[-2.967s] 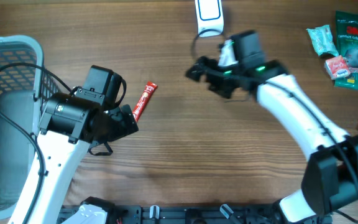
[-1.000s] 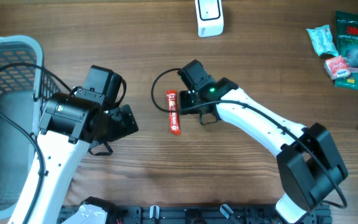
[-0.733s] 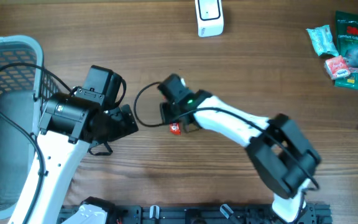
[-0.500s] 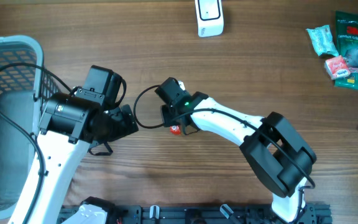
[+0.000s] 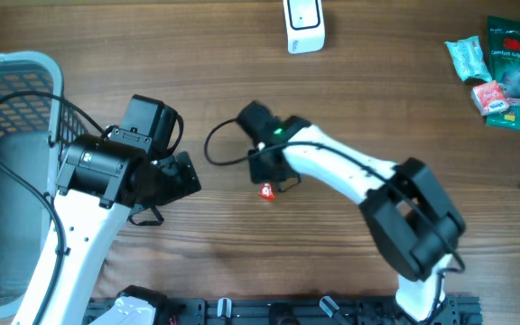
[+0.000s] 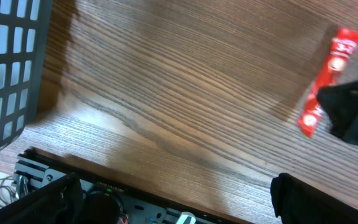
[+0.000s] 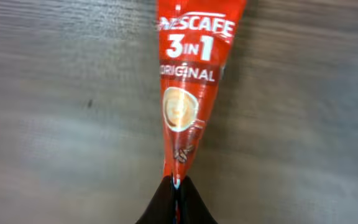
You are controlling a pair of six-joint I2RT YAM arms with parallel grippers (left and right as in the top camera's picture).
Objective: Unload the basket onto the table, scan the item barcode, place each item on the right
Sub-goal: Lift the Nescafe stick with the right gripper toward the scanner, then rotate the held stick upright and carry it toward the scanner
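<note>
**A:** What's on the wooden table [image 5: 404, 99]? I can make out the grey basket [image 5: 16, 68] at the left edge.

**B:** Just right of the basket there's the left gripper [image 5: 177, 176], jaws spread wide with nothing in them. About mid-table, the right gripper [image 5: 265, 181] is pinched tight on the sachet [image 7: 194, 81].

**A:** Which way is the sachet pointing?

**B:** Its long axis runs straight out from the fingertips [image 7: 163, 211]. They've got it pinched narrow around the middle, and the wide end points away. From overhead only a small red bit shows, on the gripper's near-edge side. It's glossy red with white "NESCAFE 3 IN 1 ORIGINAL" lettering and a little coffee cup picture. Can't tell if it's off the wood.
</note>
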